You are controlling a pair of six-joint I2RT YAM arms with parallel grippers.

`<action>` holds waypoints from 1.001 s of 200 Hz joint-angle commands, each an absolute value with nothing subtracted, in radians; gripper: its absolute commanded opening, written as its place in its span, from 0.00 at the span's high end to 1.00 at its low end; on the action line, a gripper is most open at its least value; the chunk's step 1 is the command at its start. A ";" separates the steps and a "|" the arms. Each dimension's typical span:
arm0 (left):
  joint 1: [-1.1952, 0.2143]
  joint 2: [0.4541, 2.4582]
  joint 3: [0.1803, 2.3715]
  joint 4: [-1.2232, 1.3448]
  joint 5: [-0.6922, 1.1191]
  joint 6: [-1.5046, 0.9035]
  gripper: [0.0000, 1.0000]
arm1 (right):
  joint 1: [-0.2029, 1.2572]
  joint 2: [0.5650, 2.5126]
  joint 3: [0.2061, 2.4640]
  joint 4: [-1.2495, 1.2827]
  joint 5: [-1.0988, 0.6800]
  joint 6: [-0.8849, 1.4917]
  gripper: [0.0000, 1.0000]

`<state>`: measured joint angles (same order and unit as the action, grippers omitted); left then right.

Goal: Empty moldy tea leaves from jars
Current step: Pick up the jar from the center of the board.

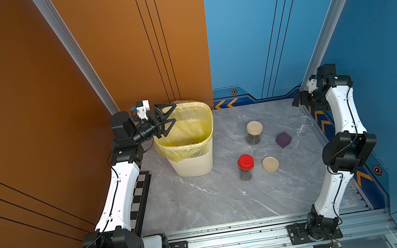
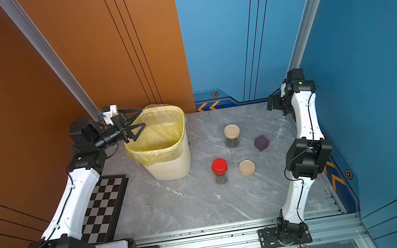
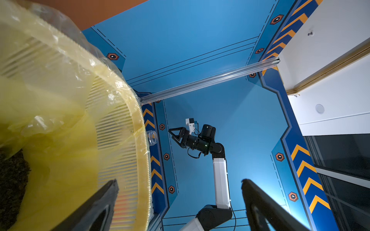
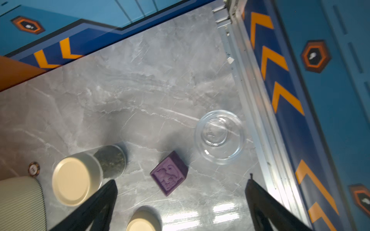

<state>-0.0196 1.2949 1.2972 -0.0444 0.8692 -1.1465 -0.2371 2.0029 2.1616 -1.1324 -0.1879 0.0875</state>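
In both top views two lidded jars stand on the marble table: one with a beige lid [image 1: 254,132] [image 2: 232,135] and one with a red lid [image 1: 246,167] [image 2: 220,170], both with dark tea leaves [image 4: 110,160] at the bottom. An empty clear jar [image 1: 303,125] [image 4: 220,136] stands lidless by the right edge. Its beige lid [image 1: 270,164] lies flat near the red jar. My left gripper [image 1: 165,120] [image 3: 180,184] hangs open and empty over the bin's left rim. My right gripper [image 4: 181,180] is open and empty, high above the empty jar at the back right.
A cream slatted bin [image 1: 192,162] with a yellow bag stands at the back left; dark crumbly matter [image 3: 12,180] lies in the bag. A purple cube [image 1: 283,139] sits between the beige-lidded jar and the empty jar. A chessboard [image 2: 103,210] lies under the left arm.
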 commanded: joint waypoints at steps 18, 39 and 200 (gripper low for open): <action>-0.181 1.210 1.319 -0.390 0.629 -0.847 0.02 | -0.082 1.880 1.977 -1.062 -0.202 0.124 0.00; -0.307 1.146 1.271 -0.403 0.487 -0.750 0.02 | 0.006 1.802 1.832 -0.943 -0.174 0.124 0.00; -1.021 0.879 0.850 -0.390 -0.105 -0.230 0.02 | 0.245 1.965 1.776 -0.779 0.061 0.208 0.00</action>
